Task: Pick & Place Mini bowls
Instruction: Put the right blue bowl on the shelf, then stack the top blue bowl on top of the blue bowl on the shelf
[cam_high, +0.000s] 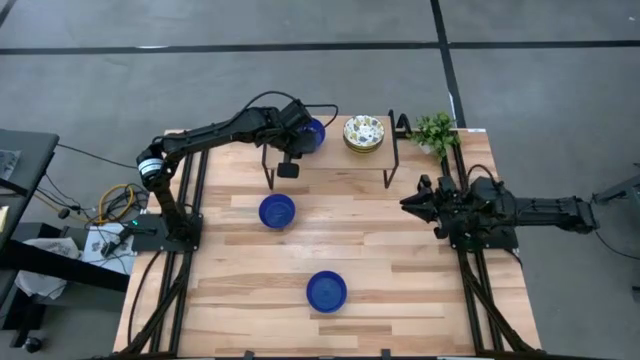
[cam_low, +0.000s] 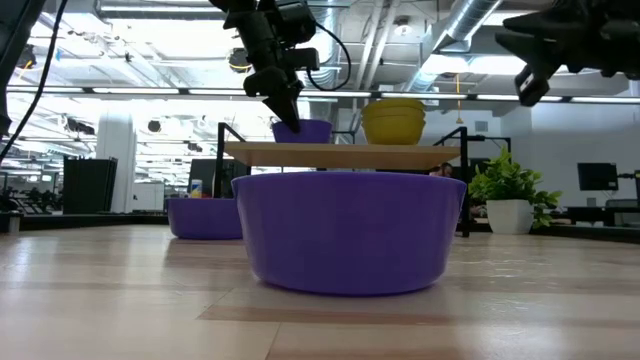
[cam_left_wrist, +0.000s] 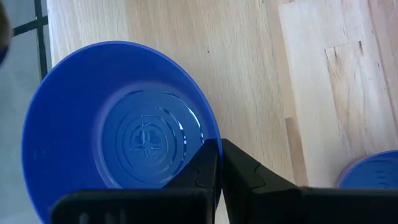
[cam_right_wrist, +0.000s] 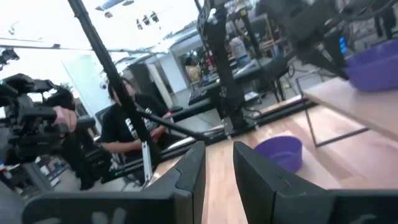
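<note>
A low wooden shelf (cam_high: 335, 152) stands at the table's far edge. On its left end sits a blue mini bowl (cam_high: 314, 133), with my left gripper (cam_high: 300, 136) shut on it. A stack of flower-patterned mini bowls (cam_high: 363, 133) rests on the shelf's right end. Two more blue mini bowls stand on the table, one at mid-left (cam_high: 277, 211) and one nearer the front (cam_high: 326, 290). My right gripper (cam_high: 408, 204) hangs nearly shut and empty over the table's right edge, well away from all the bowls. My left gripper pinches the blue bowl's rim (cam_left_wrist: 208, 138) on the side nearest the arm, one finger (cam_left_wrist: 202, 168) inside the bowl and the other finger (cam_left_wrist: 249, 171) outside. The fingers slant down from the table's left. The bowl stands upright with its base on the shelf board (cam_low: 340, 154).
A potted green plant (cam_high: 435, 130) stands at the far right corner, beside the shelf's black legs. In the low view the front blue bowl (cam_low: 345, 232) fills the foreground. Bare wood lies between the two table bowls and the right arm. People and equipment show beyond the table.
</note>
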